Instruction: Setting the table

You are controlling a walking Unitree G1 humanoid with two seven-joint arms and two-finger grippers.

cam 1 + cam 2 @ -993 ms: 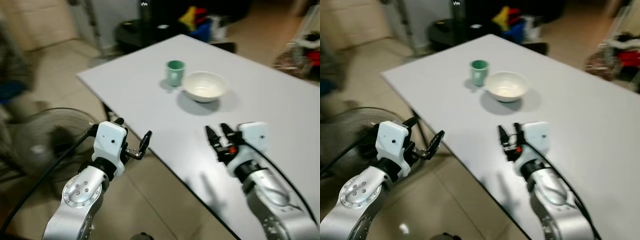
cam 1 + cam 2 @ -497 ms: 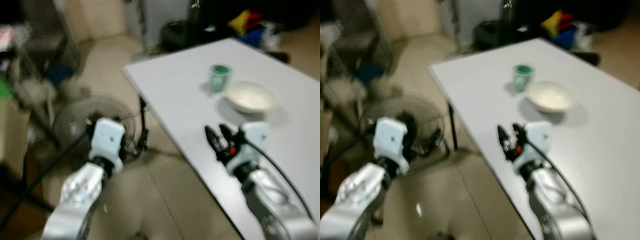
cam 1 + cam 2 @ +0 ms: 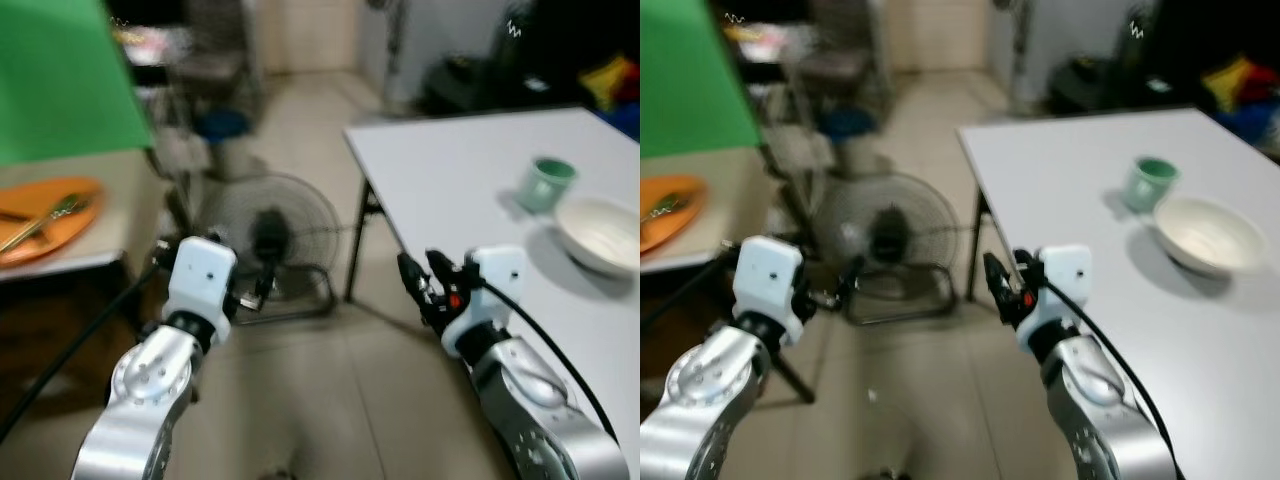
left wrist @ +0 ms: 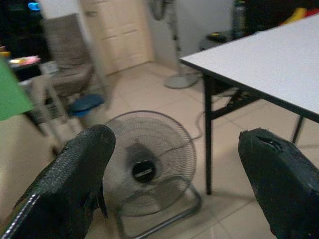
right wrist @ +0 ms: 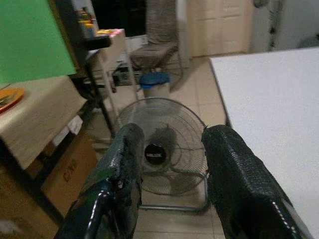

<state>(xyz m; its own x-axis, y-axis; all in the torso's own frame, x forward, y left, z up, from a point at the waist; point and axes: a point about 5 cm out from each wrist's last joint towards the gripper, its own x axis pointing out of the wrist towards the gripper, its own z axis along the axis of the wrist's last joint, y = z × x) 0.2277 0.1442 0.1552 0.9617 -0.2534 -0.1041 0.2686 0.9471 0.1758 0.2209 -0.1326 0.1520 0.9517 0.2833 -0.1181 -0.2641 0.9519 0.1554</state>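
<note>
White tabletop fills the head views from 1 to 4 o'clock: the table [image 3: 450, 170] carries a green cup [image 3: 545, 184] at 2 o'clock and, just beside it, a white bowl [image 3: 603, 233] at 3 o'clock. Those two pieces look already set. At 9 o'clock an orange plate [image 3: 40, 226] with cutlery on it, too blurred to name, lies on a beige side table [image 3: 95, 262], well apart from the white table. I judge the plate to be the next thing to fetch, so the task seems partly done, with the carrying of the plate left. A floor fan [image 3: 268, 236] stands on the tiles between the two tables, at 11 o'clock. The left gripper [image 3: 825, 293] hangs at 8 o'clock over the floor; the right gripper [image 3: 418, 283] sits at 5 o'clock beside the table's edge. Both hold nothing.

In the left wrist view the fingers [image 4: 75, 174] stand wide apart and empty, with the fan [image 4: 144, 169] between them at 6 o'clock and the table [image 4: 279, 59] at 2 o'clock.

In the right wrist view the fingers [image 5: 119, 184] stand narrowly apart, also empty, framing the fan [image 5: 159, 152] at the centre. The plate's rim [image 5: 9, 95] shows at 9 o'clock, the table [image 5: 269, 94] at 3 o'clock.
</note>
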